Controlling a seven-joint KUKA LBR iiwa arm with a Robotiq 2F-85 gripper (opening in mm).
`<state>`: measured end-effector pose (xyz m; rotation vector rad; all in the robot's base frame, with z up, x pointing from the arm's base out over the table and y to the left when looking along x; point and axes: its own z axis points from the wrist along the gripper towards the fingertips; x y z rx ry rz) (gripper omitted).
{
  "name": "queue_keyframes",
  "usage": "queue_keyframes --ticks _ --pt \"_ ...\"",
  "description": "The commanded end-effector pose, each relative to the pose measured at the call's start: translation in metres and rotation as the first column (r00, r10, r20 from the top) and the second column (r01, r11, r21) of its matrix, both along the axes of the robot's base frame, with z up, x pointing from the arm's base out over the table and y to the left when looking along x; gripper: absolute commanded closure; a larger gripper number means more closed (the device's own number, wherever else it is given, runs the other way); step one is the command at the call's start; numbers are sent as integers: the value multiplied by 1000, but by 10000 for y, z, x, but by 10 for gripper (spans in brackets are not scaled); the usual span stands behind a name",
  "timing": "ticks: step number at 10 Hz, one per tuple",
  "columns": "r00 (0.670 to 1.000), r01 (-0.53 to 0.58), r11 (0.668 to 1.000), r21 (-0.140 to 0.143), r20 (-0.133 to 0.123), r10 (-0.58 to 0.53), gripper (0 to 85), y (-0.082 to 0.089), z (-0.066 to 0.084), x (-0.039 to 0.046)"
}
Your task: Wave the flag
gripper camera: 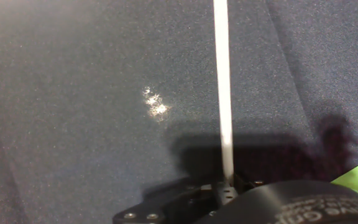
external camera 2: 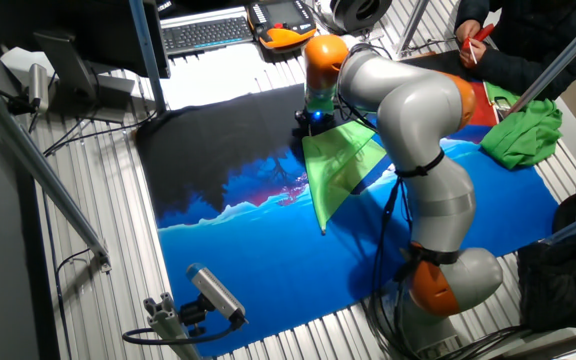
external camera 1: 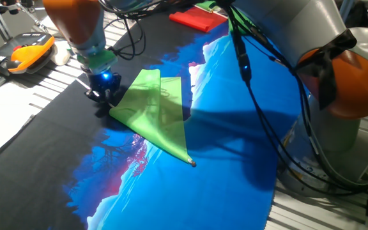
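Nearest in one fixed view, the flag [external camera 1: 153, 112] lies spread on the blue part of the mat [external camera 1: 235, 166], its gold knob [external camera 1: 193, 164] pointing toward the near edge of the table and its stick running back along the cloth's edge toward the gripper [external camera 1: 103, 96]. The gripper stands low over the black part of the mat, at the flag's far end on the left side of the table. In the hand view the white stick [gripper camera: 222, 93] runs straight out from between the fingers, so the pincer is closing on the stick's bare end; a corner of green cloth shows at the lower right. Whether that end is already clear of the mat I cannot tell. I judge the grasp not yet made and the waving itself not yet begun. The next move calls for finishing the grip, lifting until the cloth hangs free, then swinging the stick side to side without loosening the hold. Farther off, a red cloth [external camera 1: 198, 19] lies near the far edge.
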<state>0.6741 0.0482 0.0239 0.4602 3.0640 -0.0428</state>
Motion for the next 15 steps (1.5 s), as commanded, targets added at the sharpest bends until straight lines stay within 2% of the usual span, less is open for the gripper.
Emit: queue_keyframes --ticks 1,2,3,4,7,9,10,12,13,15 --pt "1000 -2 1000 2 0 2 680 4 2 1" --pt "1000 -7 1000 9 -2 7 680 6 -1 1" --pt "1000 -13 1000 12 -3 13 850 9 -5 0" --pt "999 -36 999 28 -17 37 850 12 4 7" --pt "997 -54 998 27 -51 55 850 24 156 27" --pt "994 -54 998 42 -97 58 850 16 477 -12" --pt "990 -59 997 43 -126 64 850 -3 679 -63" --pt "985 -73 997 23 -152 76 850 -26 994 -216" --pt "984 -76 997 11 -162 77 850 -16 1085 -280" --pt "977 -97 995 8 -188 97 850 -62 1254 -362"
